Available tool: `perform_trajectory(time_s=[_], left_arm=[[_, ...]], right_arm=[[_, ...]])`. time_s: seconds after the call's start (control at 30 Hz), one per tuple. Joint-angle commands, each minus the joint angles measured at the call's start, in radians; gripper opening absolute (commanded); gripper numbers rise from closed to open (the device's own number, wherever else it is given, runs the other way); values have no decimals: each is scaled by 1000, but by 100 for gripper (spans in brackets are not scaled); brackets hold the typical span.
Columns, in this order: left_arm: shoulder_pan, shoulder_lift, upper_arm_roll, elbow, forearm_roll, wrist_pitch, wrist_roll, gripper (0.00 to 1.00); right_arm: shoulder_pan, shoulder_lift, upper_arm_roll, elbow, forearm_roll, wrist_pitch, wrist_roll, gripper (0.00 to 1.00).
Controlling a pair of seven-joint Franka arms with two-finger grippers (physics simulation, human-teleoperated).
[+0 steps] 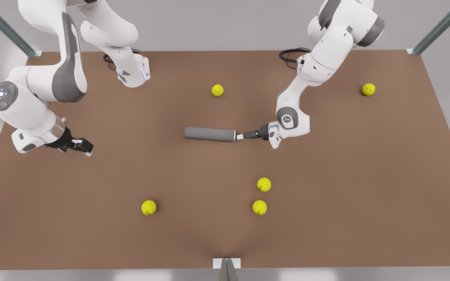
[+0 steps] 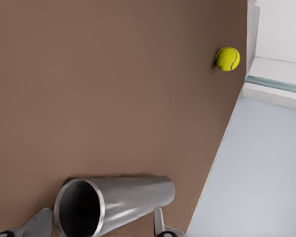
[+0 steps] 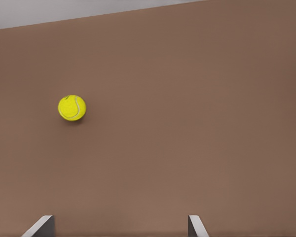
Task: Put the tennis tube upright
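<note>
The tennis tube is a grey cylinder lying on its side in the middle of the brown table, its silvery rim end toward the front view's right. My left gripper reaches in horizontally at that rim end. In the left wrist view the tennis tube's open mouth faces the camera, and the left gripper is open with one finger on each side of it. My right gripper waits high above the table at the front view's left. It stands open with nothing between its fingers.
Several yellow tennis balls lie loose: one behind the tube, one far right, two close together in front, one front left. Table edges with corner posts bound the surface.
</note>
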Motion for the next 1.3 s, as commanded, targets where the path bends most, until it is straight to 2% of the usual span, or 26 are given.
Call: perform_trajectory(time_s=[0.0,0.3,0.57,1.27], left_arm=[[-4,12,0,0,-62,-6,427,100],[-33,63,-5,0,-166,-26,525,100],[-41,47,-43,0,-215,15,527,100],[-104,63,-51,4,-347,-12,528,100]], right_arm=[[0,-1,0,1,1,1,44,100],[0,1,0,1,1,-1,38,100],[0,1,0,1,2,-1,37,100],[-4,7,0,-1,2,-1,35,100]])
